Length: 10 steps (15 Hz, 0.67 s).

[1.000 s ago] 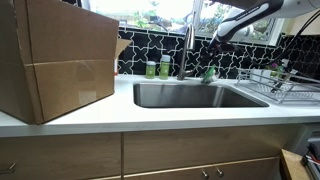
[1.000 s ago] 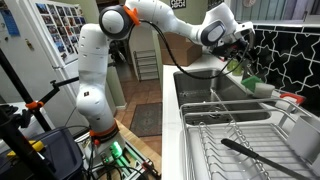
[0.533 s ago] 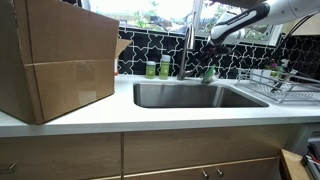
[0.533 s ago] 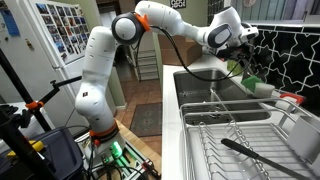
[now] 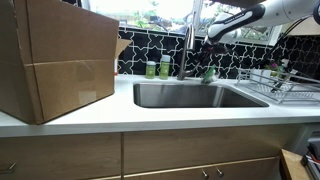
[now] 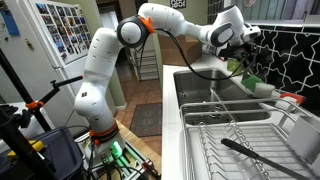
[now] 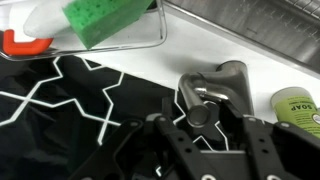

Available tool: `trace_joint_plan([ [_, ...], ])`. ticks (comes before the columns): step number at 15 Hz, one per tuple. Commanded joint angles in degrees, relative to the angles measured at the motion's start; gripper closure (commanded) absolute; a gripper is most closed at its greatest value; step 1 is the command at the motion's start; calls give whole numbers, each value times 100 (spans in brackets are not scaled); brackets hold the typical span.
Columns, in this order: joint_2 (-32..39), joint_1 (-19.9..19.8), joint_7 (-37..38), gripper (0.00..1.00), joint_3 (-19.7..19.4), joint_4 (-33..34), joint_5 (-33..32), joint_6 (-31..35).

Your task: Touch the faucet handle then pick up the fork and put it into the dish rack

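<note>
Counter: white worktop (image 5: 60, 125) with a steel sink (image 5: 190, 95) set in it. The black-and-white tiled backsplash (image 5: 240, 55) is behind, and a big cardboard box (image 5: 55, 60) sits at the end away from the rack.
Faucet: tall chrome faucet (image 5: 187, 45) behind the sink, with two green bottles (image 5: 157, 68) just beside its base.
Gripper: your gripper (image 5: 209, 35) (image 6: 245, 40) is down near the faucet's base, with a gap still visible in an exterior view.
Fingers: the fingers (image 7: 150, 140) are partly closed and still closing at the bottom of the wrist view and hold nothing.
Faucet handle: the faucet handle (image 7: 228, 75) sits mid-frame in your wrist view, lined up with the gap between the fingers. I can't tell from these views whether there is contact.
Sponge: a green sponge (image 7: 100, 20) lies on the sink edge, well apart from the fingers.
Dish rack: the wire dish rack (image 5: 285, 85) (image 6: 235, 135) stands on the counter beside the sink. A long dark utensil (image 6: 250, 150) lies in it.
Fork: I can't make it out in any view.
Change vs 1 s ago: you've slid the gripper sideways toward the faucet, so the gap is clearly smaller in an exterior view. The arm's elbow (image 6: 135, 30) has swung over toward the sink. Box, bottles, rack and utensil are unchanged.
</note>
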Motion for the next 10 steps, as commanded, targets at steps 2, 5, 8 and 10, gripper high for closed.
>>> trace_joint_plan([
  [2,266,-162,-227,87,152,426,151,-352],
  [5,316,-184,-252,90,180,518,165,-444],
  [8,314,-207,-327,89,234,551,206,-511],
  [10,286,-229,-411,90,310,524,285,-512],
])
